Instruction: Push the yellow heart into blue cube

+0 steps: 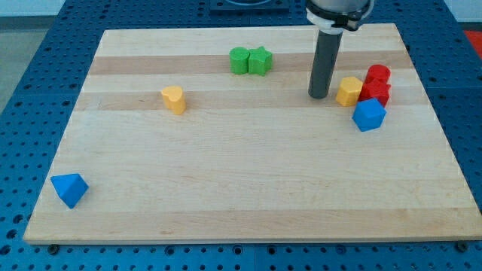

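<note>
The yellow heart (173,99) lies on the left half of the wooden board (248,188), on its own. The blue cube (369,114) lies at the right side, touching the red blocks above it. My tip (318,96) rests on the board just left of a yellow hexagon-like block (349,91). It is to the upper left of the blue cube and far to the right of the yellow heart. The tip touches no block.
Two red blocks (376,84) sit packed between the yellow block and the board's right edge. Two green blocks (250,60) sit together near the view's top centre. A blue triangular block (69,189) lies at the bottom left corner.
</note>
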You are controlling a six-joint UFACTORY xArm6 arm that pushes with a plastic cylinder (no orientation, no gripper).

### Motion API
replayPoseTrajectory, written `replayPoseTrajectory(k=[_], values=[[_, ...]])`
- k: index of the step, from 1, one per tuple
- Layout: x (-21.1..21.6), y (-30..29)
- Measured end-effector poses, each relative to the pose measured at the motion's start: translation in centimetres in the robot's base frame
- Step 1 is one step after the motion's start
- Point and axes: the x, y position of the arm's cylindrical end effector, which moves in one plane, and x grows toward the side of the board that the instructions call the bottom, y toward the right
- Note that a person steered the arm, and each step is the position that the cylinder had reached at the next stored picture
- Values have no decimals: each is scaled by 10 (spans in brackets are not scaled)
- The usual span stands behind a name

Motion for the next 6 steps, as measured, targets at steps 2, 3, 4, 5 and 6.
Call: replayPoseTrajectory(k=[2, 3, 4, 5, 6], values=[[1, 23], [1, -31], [1, -104], [-12, -161], [-29, -224]])
